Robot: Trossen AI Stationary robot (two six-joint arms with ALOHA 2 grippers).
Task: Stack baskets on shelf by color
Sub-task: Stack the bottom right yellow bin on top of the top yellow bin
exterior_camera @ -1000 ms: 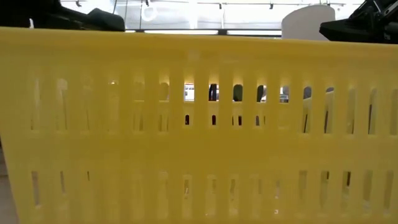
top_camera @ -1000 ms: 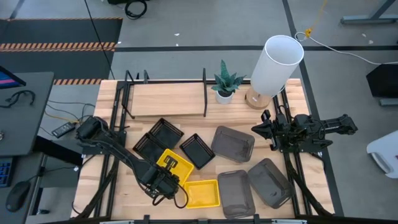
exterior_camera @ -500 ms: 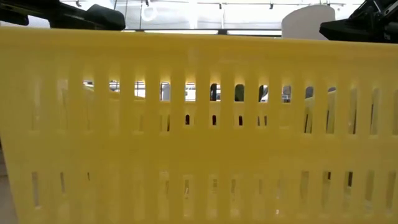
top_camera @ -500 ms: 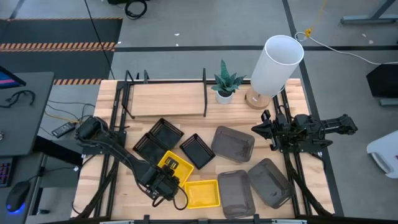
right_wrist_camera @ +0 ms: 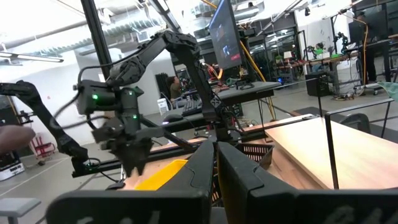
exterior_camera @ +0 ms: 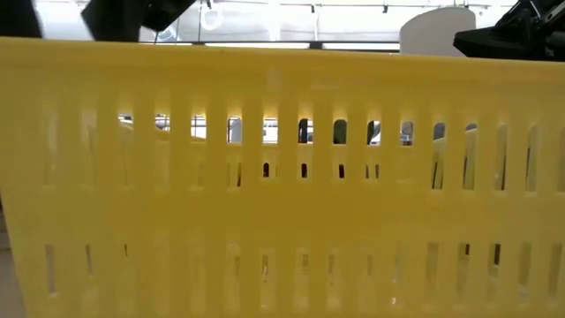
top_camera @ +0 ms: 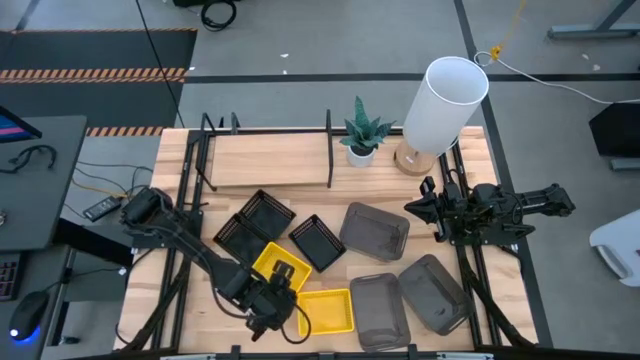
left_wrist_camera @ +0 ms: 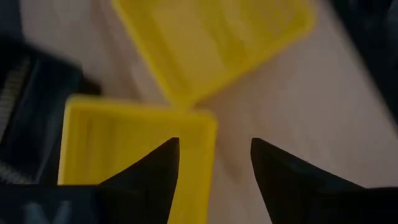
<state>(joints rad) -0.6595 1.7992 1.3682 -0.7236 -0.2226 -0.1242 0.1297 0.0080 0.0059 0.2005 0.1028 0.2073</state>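
Now | left gripper (top_camera: 272,308) has shifted down and right off the upper yellow basket (top_camera: 279,265), fingers apart over a yellow rim (no grip) | right gripper (top_camera: 415,208) parked, fingers together | shelf (top_camera: 268,160) bare; baskets loose on table (top_camera: 200,318) | judgement: sorting barely begun.

Pale wood counter (top_camera: 190,300), matt, visible grain. Shelf (top_camera: 265,160) same light wood, thin black metal rod frame. Yellow baskets (top_camera: 325,311) moulded plastic, slotted walls, slight sheen; up close in low view (exterior_camera: 282,177) smooth and opaque. Black baskets (top_camera: 318,243) slatted plastic, matt. Grey baskets (top_camera: 380,308) smoky, semi-translucent plastic. Left claw (left_wrist_camera: 214,165) dark matt fingers. White pot (top_camera: 361,154) smooth. Lamp shade (top_camera: 445,103) white, matt; wooden base.
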